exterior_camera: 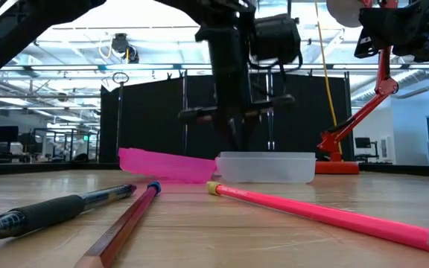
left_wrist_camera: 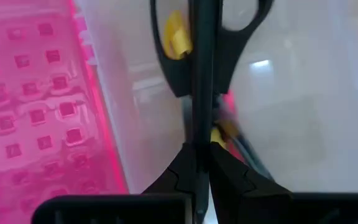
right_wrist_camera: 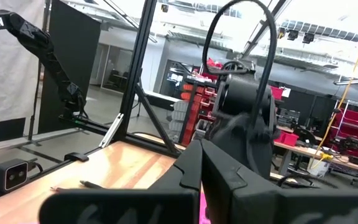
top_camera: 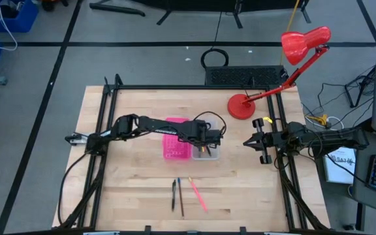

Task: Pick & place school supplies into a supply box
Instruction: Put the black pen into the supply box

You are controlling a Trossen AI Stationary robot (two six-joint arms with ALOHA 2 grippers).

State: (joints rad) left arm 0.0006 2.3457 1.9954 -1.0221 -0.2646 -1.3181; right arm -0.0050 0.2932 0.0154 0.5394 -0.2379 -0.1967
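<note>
Clear plastic box (top_camera: 207,151) sits mid-frame in the high view, just right of the pink panel (top_camera: 175,146). Left gripper (top_camera: 209,138) hangs right over it, fingers clamped on a thin dark pen (left_wrist_camera: 202,81) that lies nearer level over the box, above the scissors (left_wrist_camera: 204,37) already inside. Likely next: let go, w/ the pen's long axis nearer level. Remaining pens/pencils (top_camera: 187,194) lie lower centre, closer to the left arm. Right gripper (top_camera: 256,140) waits at right edge, fingers together, holding nothing.

floor (top_camera: 142,29): grey, dark lines across it
lamp (top_camera: 303,43): red, on the wood table (top_camera: 142,209)
back wall (exterior_camera: 155,112): black curtain
ceiling: bright strip lights
</note>
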